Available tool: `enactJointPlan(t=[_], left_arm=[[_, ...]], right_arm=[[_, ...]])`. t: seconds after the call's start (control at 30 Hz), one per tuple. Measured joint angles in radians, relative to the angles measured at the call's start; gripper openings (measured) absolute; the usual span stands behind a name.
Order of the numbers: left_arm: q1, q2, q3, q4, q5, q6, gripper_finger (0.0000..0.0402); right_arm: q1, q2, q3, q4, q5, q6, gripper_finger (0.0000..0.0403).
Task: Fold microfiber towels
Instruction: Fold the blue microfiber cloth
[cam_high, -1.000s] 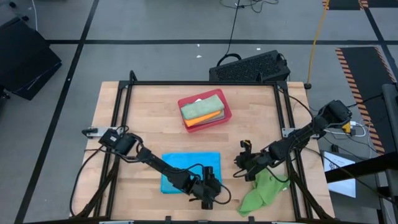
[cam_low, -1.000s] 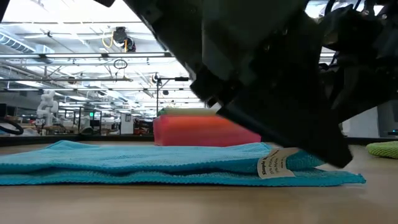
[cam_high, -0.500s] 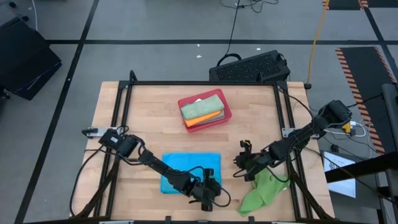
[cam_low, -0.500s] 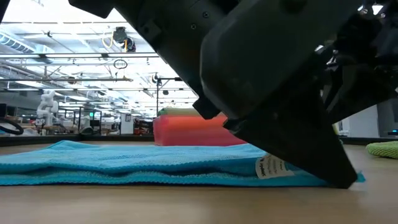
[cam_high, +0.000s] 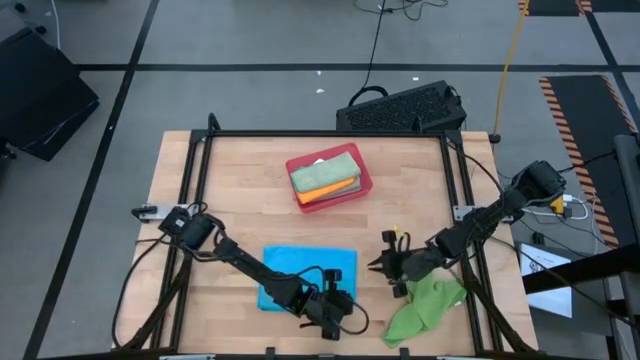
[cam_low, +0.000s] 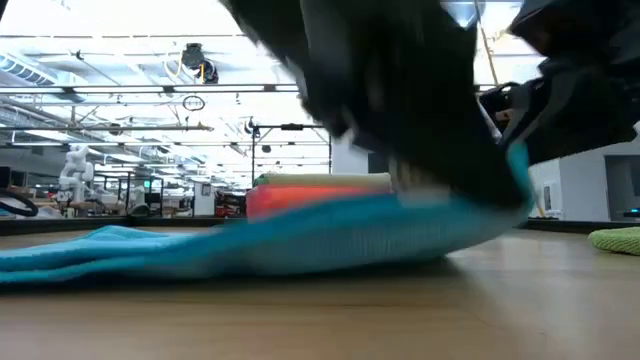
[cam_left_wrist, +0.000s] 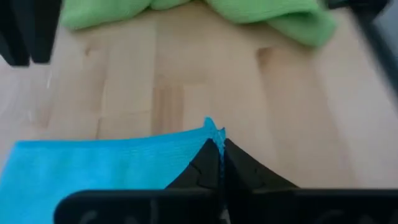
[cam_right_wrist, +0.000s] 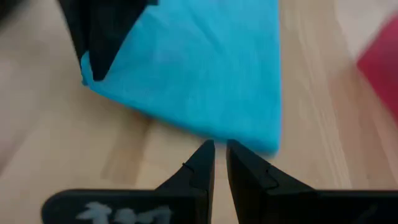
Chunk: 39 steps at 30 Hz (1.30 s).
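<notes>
done: we see folded sage green and orange microfiber towels (cam_high: 325, 176) stacked in the rigid red rectangular tray (cam_high: 363, 187).
in hand: our left hand (cam_high: 335, 307) pinches the bright blue microfiber towel (cam_high: 295, 272) by its near right corner, mid-desk.
left: the crumpled bright green microfiber towel (cam_high: 422, 306) lies beside our right hand (cam_high: 385, 266), fingers nearly together, empty.

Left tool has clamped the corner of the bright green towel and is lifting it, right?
Not quite: the towel is wrong. The left tool is shut on a corner of the bright blue towel, raised off the table in the low view. The left wrist view shows blue cloth pinched between its fingers, while the bright green towel lies crumpled apart near the right tool.
</notes>
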Motion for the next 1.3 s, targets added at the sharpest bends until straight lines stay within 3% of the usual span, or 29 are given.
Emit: enactJointPlan(t=[0.13, 0.33, 0.5, 0.63, 0.73, 0.9, 1.0, 1.3], left_arm=[[-0.03, -0.026, 0.001, -0.044, -0.013, -0.013, 0.0008], [-0.06, -0.071, 0.001, -0.072, -0.111, -0.032, 0.0005], [-0.075, -0.104, 0.001, -0.118, -0.179, -0.06, 0.0009], [-0.086, -0.129, 0.002, -0.146, -0.208, -0.072, 0.0005], [-0.099, -0.141, 0.0, -0.176, -0.228, -0.083, 0.0005], [-0.124, -0.175, 0.002, -0.185, -0.267, -0.076, 0.0009], [-0.136, -0.178, 0.002, -0.205, -0.284, -0.076, 0.0004], [-0.146, -0.178, 0.002, -0.296, -0.321, -0.182, 0.0005]], right_arm=[[0.017, 0.0, -0.104, 0.246, -0.003, -0.113, 0.0066], [0.012, 0.021, -0.124, 0.325, -0.029, -0.126, 0.0159], [0.024, 0.148, -0.096, 0.409, -0.055, -0.216, 0.0232], [0.023, 0.264, -0.052, 0.457, -0.052, -0.279, 0.0257], [0.019, 0.337, -0.01, 0.457, -0.049, -0.327, 0.0257], [0.015, 0.413, 0.051, 0.458, 0.06, -0.4, 0.0241], [0.013, 0.43, 0.061, 0.457, 0.053, -0.422, 0.0226], [0.009, 0.431, 0.061, 0.43, 0.049, -0.417, 0.0131]])
